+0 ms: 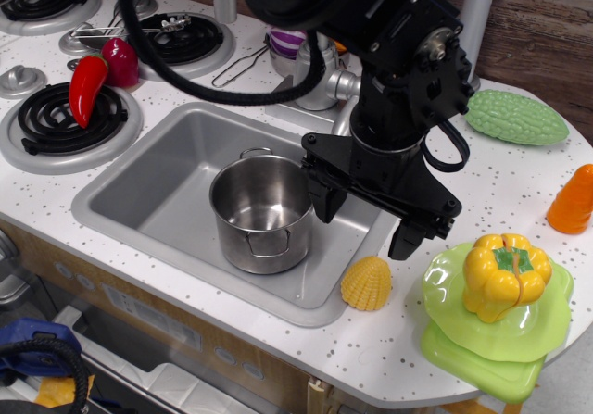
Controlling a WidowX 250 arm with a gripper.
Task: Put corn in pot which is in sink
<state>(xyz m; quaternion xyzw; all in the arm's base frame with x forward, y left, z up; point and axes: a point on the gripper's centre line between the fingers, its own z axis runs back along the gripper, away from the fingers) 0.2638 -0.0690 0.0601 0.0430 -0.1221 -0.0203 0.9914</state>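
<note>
While the arm hangs over the right end of the sink [157, 187], its gripper [366, 219] is spread wide, the two black fingers well apart with nothing between them. One finger [324, 201] sits just beside the rim of the pot [262, 212]; the other finger [408, 233] points down over the sink's right edge, above the countertop [408, 331].

Corn [367, 282]: lying on the white speckled countertop, just outside the sink's front right corner, ribbed side facing the camera. It is near the right-hand fingertip but apart from it (how far the fingertip stands above the counter cannot be judged from this single view).

Pot: upright in the grey sink, towards its right half, empty, one loop handle facing forward.

Other items noted:
- Yellow bell pepper [506, 275] on stacked green plates [482, 340], right of the corn.
- Green bumpy vegetable [516, 118] at the back right of the counter.
- Orange item [573, 201] at the right edge, partly cut off.
- Red chilli [86, 88] resting across the front left burner [65, 122].
- Dark red vegetable [121, 60] touching the chilli from behind.
- Black cable [185, 76] looping from the arm across the stove area.
</note>
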